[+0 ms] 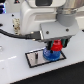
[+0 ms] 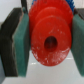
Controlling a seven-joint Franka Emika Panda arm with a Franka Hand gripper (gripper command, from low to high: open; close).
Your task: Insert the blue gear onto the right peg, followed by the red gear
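Observation:
In the exterior view my gripper (image 1: 57, 46) is shut on the red gear (image 1: 57, 46) and holds it just above the blue gear (image 1: 50, 54). The blue gear lies on the black-framed pale plate (image 1: 36, 58), at the end toward the exterior view's right. The right peg sticks up from the blue gear, just below the red gear. In the wrist view the red gear (image 2: 49, 40) fills the picture, hub hole facing the camera, clamped between the two dark green pads (image 2: 23, 42). The blue gear shows there only as a sliver at the top right edge.
A thick black cable (image 1: 15, 34) runs along the exterior view's left. A short pin (image 1: 37, 58) stands on the plate's bare part. The white tabletop (image 1: 20, 72) surrounds the plate. The arm's white body (image 1: 47, 15) hangs over the scene.

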